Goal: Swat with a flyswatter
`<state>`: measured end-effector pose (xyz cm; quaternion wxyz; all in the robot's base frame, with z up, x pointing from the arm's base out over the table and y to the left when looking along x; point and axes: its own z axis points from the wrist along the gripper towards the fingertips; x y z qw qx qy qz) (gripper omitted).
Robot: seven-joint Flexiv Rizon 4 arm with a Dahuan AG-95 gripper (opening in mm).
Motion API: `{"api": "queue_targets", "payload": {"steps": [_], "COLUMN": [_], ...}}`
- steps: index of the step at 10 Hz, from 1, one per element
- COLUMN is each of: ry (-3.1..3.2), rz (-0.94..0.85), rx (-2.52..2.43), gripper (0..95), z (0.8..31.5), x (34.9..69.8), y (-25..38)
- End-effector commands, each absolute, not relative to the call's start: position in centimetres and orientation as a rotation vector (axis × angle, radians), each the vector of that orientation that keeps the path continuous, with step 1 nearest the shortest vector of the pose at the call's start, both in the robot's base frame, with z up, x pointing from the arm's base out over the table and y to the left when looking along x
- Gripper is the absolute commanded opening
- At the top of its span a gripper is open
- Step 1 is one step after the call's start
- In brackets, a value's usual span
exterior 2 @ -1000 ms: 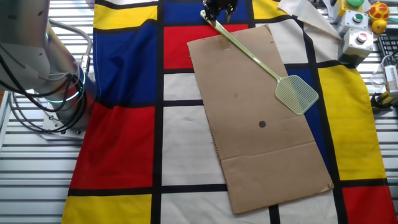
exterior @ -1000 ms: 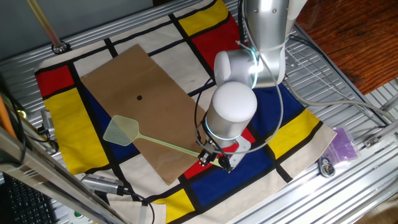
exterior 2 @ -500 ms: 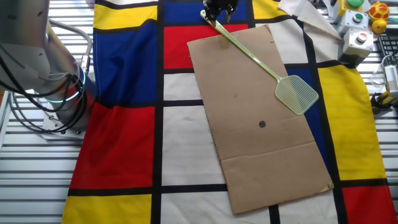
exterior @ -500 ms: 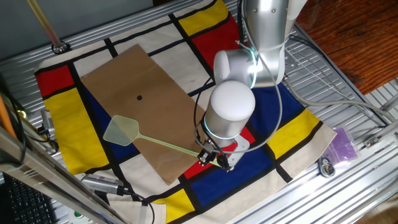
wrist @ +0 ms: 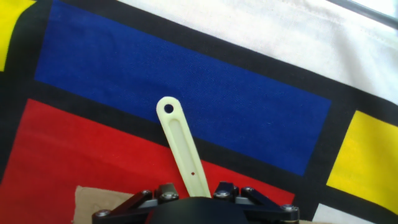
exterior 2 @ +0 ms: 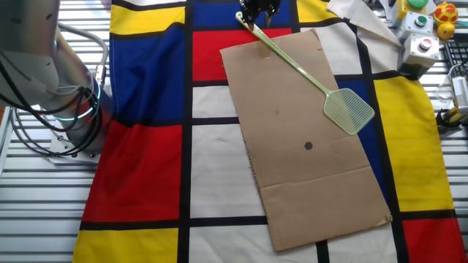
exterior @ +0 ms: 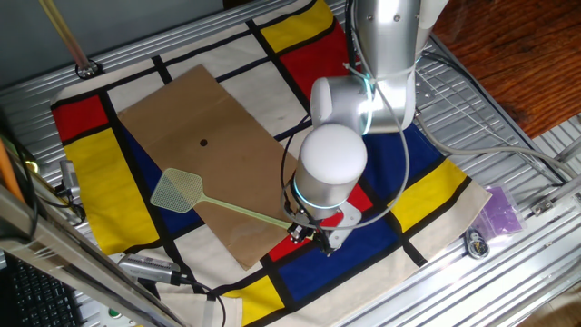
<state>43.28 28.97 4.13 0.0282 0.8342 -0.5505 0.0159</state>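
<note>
The pale yellow-green flyswatter (exterior: 177,191) lies flat across a brown cardboard sheet (exterior: 209,109), with its mesh head at the sheet's left edge. Its thin handle runs right to my gripper (exterior: 310,234). In the other fixed view the flyswatter (exterior 2: 349,111) reaches from the head up to the gripper (exterior 2: 257,11) at the top edge. In the hand view the handle end (wrist: 180,140), with its hanging hole, sticks out over red and blue cloth. It passes between the jaws of the gripper (wrist: 196,194), which stand on either side with small gaps. The fingertips are hidden.
A small black dot (exterior: 203,142) marks the cardboard (exterior 2: 307,183). A red, yellow, blue and white checked cloth (exterior: 427,182) covers the metal table. Button boxes (exterior 2: 423,45) and cables sit at one side. A purple object (exterior: 501,211) lies near the table's edge.
The arm's wrist remains over the handle end. The flyswatter has not moved.
</note>
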Motion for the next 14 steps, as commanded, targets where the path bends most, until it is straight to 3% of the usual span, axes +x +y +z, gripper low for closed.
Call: {"api": "queue_targets", "payload": {"steps": [1, 14], "ry": [-1.694, -1.683], "rz": [0.063, 0.124], "rx": [2.575, 2.603], "gripper": [38.0, 38.0], "z": [4.2, 1.4], "x": [43.2, 44.1], "y": [29.0, 28.1]}}
